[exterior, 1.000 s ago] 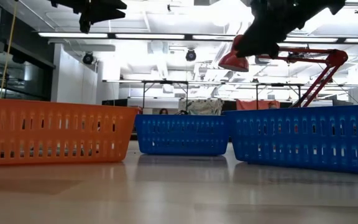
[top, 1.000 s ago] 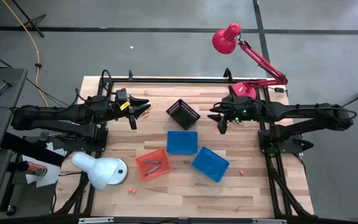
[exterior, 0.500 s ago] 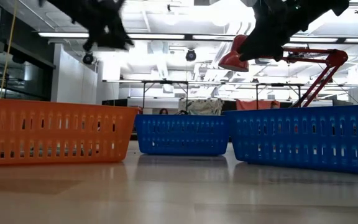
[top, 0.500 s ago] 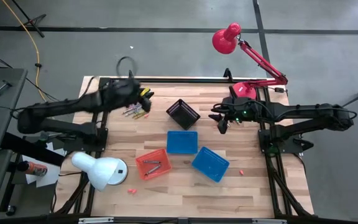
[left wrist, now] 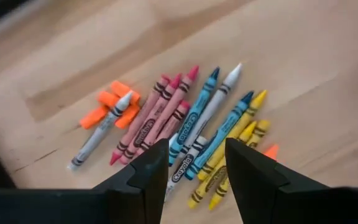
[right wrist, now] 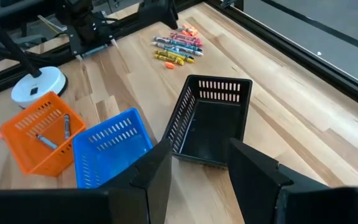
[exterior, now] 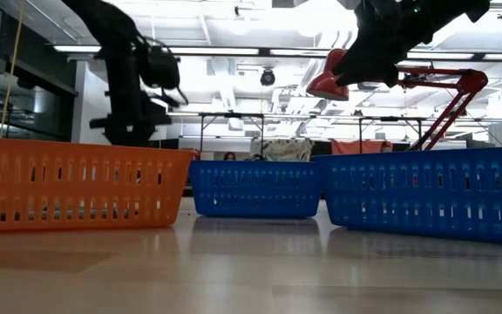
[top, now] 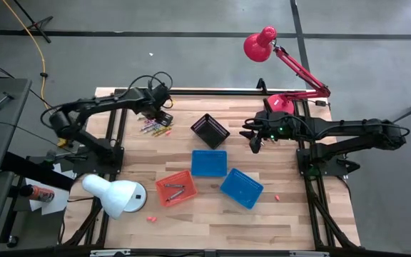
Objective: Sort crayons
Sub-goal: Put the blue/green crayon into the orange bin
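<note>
A pile of crayons (left wrist: pixel 191 134) in pink, blue, grey, yellow and orange lies flat on the wooden table, at its far left in the high view (top: pixel 156 129). My left gripper (left wrist: pixel 194 167) points down just above the pile (top: pixel 157 116), open, its fingers on either side of the blue and grey crayons without touching them. My right gripper (top: pixel 254 143) hangs open over the table's right side, facing the black basket (right wrist: pixel 210 121); nothing is between its fingers (right wrist: pixel 197 168). The orange basket (right wrist: pixel 39 134) holds two crayons.
Two blue baskets (top: pixel 210 163) (top: pixel 241 188) and the orange basket (top: pixel 175 188) stand mid-table, the black basket (top: pixel 210 130) behind them. A white lamp (top: pixel 116 196) is at the near left, a red lamp (top: pixel 284 103) at the far right. Loose crayons lie near the front (top: pixel 150 218) (top: pixel 277 196).
My left arm has swung toward the table's far edge and sunk. Its gripper has tipped from nearly level to pointing down over the crayon pile, which now shows partly in the high view.
</note>
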Controlling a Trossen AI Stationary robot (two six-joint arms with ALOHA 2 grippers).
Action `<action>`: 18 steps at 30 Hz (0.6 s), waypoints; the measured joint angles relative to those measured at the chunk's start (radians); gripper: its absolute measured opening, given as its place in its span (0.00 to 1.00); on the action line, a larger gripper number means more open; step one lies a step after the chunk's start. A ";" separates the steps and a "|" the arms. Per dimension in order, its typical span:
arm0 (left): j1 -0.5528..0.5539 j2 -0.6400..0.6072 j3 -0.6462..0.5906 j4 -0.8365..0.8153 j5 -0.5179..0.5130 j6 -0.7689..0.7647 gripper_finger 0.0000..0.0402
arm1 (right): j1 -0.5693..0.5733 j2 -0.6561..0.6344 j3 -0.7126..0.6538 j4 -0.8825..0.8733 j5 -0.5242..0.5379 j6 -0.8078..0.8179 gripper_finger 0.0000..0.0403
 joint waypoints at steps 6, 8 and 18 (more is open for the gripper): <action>0.044 0.101 0.000 -0.003 0.017 0.058 0.34 | 0.000 0.000 0.000 0.000 0.000 0.024 0.37; 0.057 0.128 0.000 -0.003 0.031 0.080 0.33 | 0.000 0.000 0.000 0.000 0.000 0.026 0.37; 0.073 0.203 0.003 -0.005 0.109 0.127 0.29 | 0.000 0.000 0.000 0.000 0.017 0.026 0.37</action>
